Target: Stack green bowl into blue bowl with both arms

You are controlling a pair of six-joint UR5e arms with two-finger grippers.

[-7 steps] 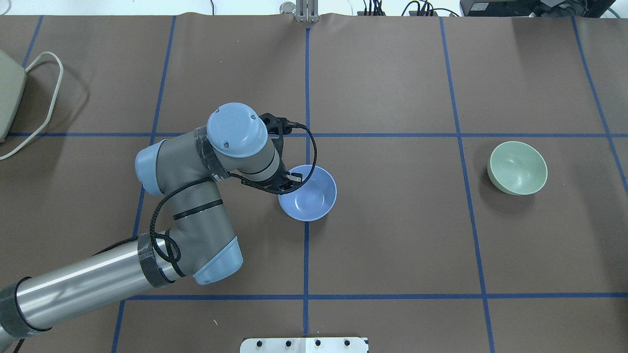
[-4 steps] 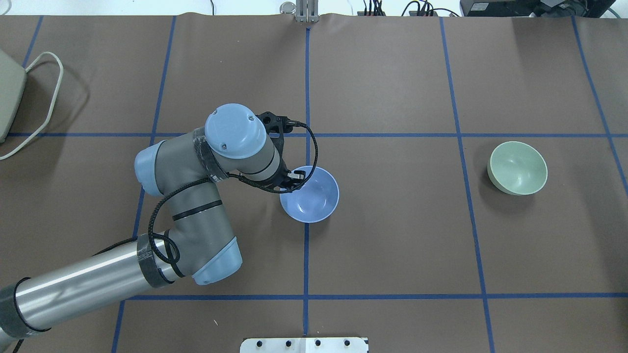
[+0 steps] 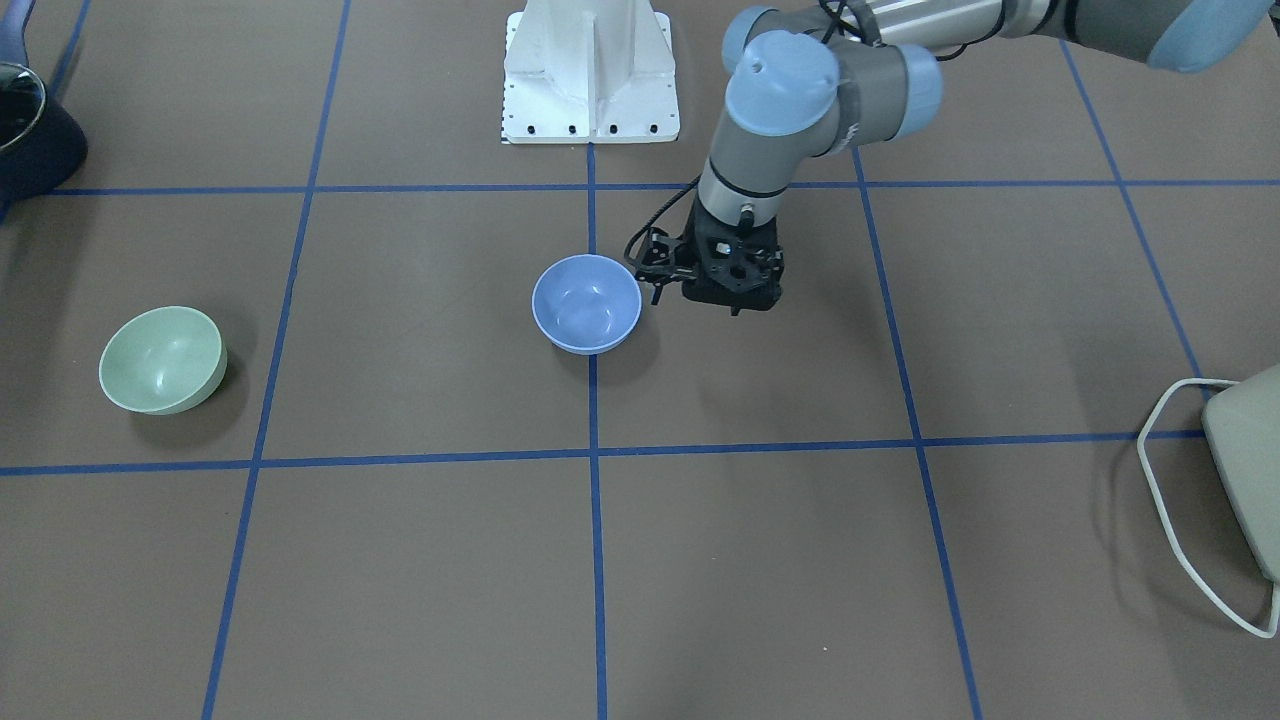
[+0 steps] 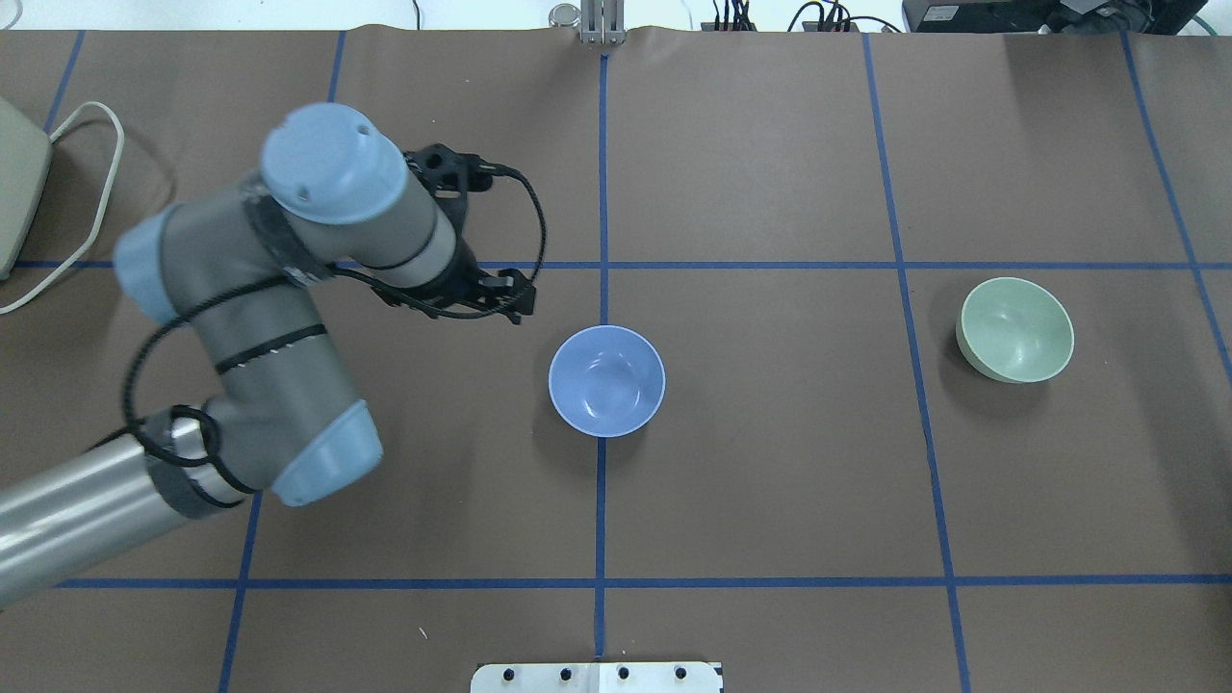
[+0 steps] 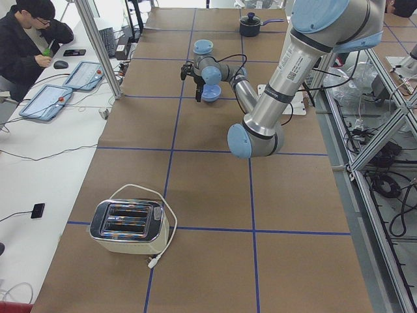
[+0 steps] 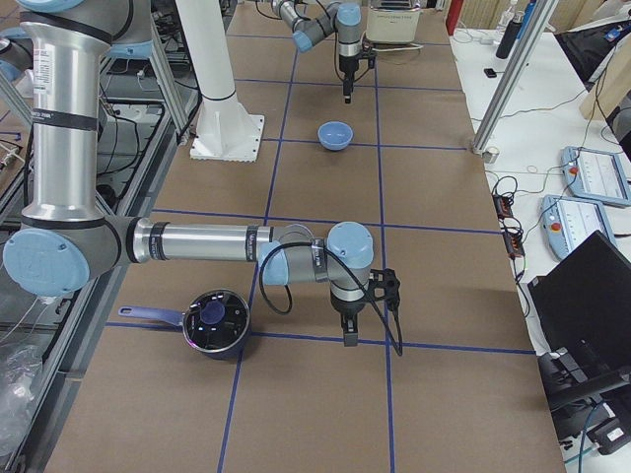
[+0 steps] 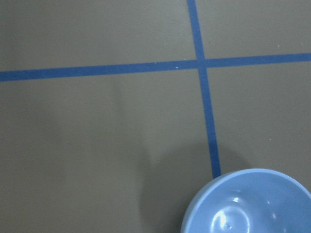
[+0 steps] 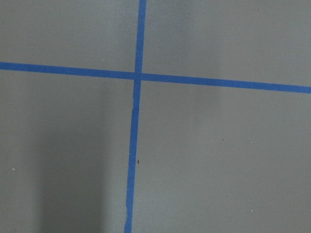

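The blue bowl (image 4: 606,381) stands upright on the table's centre line, free of any gripper; it also shows in the front view (image 3: 586,303) and at the lower right of the left wrist view (image 7: 252,204). The green bowl (image 4: 1015,330) sits alone at the right, upright, also in the front view (image 3: 160,360). My left gripper (image 4: 505,294) (image 3: 733,300) hangs open and empty above the table, left of and beyond the blue bowl. My right gripper (image 6: 350,335) shows only in the exterior right view, pointing down near a tape crossing; I cannot tell if it is open.
A toaster (image 5: 127,225) with a white cord sits at the table's left end (image 3: 1245,470). A dark pot (image 6: 212,320) stands at the right end near the right arm. The white pedestal (image 3: 590,75) is at the robot's side. Blue tape lines grid the brown table.
My left gripper let go of the blue bowl's rim and moved up and away to the left and back. The blue bowl stays on the table. The green bowl has not moved.
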